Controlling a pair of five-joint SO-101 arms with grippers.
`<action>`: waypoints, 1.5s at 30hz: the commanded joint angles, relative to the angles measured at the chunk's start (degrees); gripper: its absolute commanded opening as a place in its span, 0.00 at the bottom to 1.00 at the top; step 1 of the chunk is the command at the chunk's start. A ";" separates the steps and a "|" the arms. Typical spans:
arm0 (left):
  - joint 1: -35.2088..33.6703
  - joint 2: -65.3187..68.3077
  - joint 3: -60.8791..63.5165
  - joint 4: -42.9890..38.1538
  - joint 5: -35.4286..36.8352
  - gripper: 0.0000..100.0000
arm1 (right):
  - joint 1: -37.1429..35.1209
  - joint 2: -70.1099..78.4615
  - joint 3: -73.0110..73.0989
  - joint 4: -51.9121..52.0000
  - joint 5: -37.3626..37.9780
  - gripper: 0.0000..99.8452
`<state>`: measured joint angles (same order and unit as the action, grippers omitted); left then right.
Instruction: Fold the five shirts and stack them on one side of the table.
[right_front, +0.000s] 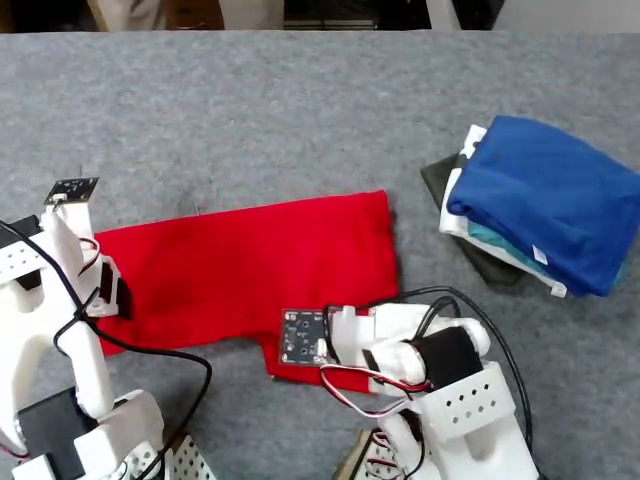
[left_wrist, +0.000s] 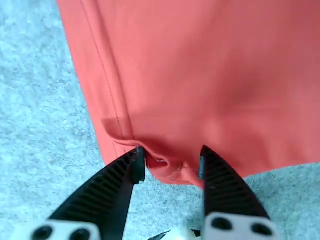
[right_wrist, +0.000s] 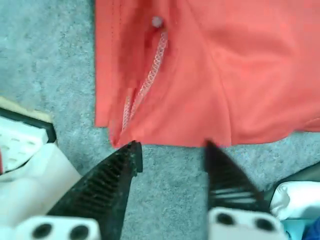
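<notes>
A red shirt (right_front: 250, 270) lies flat and partly folded in the middle of the grey table. My left gripper (left_wrist: 170, 161) stands open at the shirt's left edge (right_front: 108, 290), its fingertips (left_wrist: 137, 162) straddling a small pucker of the red hem (left_wrist: 159, 161). My right gripper (right_wrist: 172, 150) is open just off the shirt's near edge (right_wrist: 170, 135), over bare table, with nothing between its fingers. A stack of folded shirts (right_front: 540, 200) sits at the right, with a blue one on top and white, teal and dark ones beneath.
The right arm's wrist (right_front: 410, 355) hangs over the shirt's near right corner. The left arm's body (right_front: 60, 370) stands at the near left. The grey table (right_front: 250, 120) stretches away behind the red shirt.
</notes>
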<state>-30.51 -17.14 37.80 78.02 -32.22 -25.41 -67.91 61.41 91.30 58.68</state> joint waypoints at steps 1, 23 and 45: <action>-0.62 -1.71 -2.90 0.35 -0.09 0.20 | -0.66 -0.75 -2.24 1.58 1.23 0.30; 7.56 37.14 -43.87 4.75 28.40 0.02 | 7.87 35.74 -23.87 -30.86 -11.08 0.00; 7.47 64.92 -77.71 4.84 33.58 0.02 | 16.57 94.73 -65.10 -41.58 -22.68 0.00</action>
<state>-23.03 47.21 -35.16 83.38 1.36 -10.64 26.68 2.86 46.46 36.53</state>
